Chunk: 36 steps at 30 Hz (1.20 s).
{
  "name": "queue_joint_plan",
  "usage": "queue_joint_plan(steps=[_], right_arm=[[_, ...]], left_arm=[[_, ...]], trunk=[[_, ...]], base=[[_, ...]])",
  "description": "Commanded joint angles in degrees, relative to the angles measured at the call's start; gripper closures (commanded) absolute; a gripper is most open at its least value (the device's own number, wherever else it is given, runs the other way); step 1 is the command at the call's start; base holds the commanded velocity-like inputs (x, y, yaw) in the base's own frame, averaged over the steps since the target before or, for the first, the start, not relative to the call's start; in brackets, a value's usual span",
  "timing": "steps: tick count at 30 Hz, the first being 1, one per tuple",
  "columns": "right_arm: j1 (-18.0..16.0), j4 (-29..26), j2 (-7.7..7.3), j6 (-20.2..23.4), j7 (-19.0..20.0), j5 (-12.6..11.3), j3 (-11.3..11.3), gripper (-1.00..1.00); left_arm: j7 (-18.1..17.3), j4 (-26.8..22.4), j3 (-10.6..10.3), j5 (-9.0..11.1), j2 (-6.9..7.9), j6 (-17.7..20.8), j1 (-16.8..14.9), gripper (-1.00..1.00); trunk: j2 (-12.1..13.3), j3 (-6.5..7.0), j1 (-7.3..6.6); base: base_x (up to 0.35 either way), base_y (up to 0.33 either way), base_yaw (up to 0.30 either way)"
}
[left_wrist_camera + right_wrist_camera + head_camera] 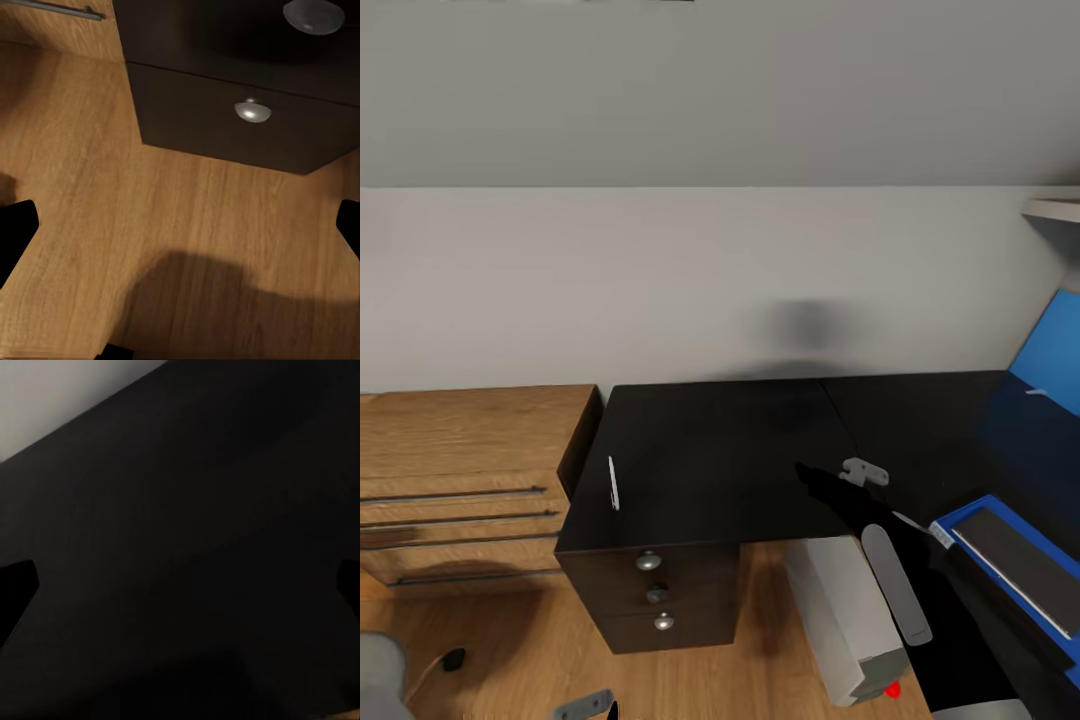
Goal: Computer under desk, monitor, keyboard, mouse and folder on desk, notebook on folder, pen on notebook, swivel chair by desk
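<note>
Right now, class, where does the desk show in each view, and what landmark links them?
Head view: desk centre to right, black top seen from above, drawers under its front edge.
Left wrist view: desk drawers across the picture's upper part, floor below.
Right wrist view: desk top over most of the picture.
Landmark: the round silver knobs, in head and left wrist views.
</note>
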Motion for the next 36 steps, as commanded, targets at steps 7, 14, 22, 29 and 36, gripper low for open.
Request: queue_joint_plan(steps=[7,14,22,29,36], right_arm=[[-0.03,-0.1,-0.07,0.09,-0.68,-0.56,0.91,-1.0],[-0.03,-0.1,-0.07,0.08,-0.7,-0.53,1.07,-1.0],[-0.03,-0.04,-0.07,0.08,-0.7,-0.48,1.14,-1.0],[-0.03,-0.04,-0.07,0.08,-0.7,-0.47,1.15,-1.0],[-0.03,-0.09,-0.07,0.08,-0.67,-0.47,1.16,-1.0]], left_arm=[[0.39,-0.11,-0.17,-0.19,-0.02,-0.19,-0.1,-1.0],[0.39,-0.11,-0.17,-0.19,-0.02,-0.19,-0.1,-1.0],[0.39,-0.11,-0.17,-0.19,-0.02,-0.16,-0.1,-1.0],[0.39,-0.11,-0.17,-0.19,-0.02,-0.18,-0.1,-1.0],[0.39,-0.11,-0.17,-0.19,-0.01,-0.15,-0.1,-1.0]], trunk=[[-0.04,-0.06,0.0],[-0.04,-0.06,0.0],[-0.04,-0.06,0.0],[-0.04,-0.06,0.0],[-0.04,-0.06,0.0]], base=[[0.0,0.0,0.281],[0.0,0.0,0.281],[0.0,0.0,0.281],[0.0,0.0,0.281],[0.0,0.0,0.281]])
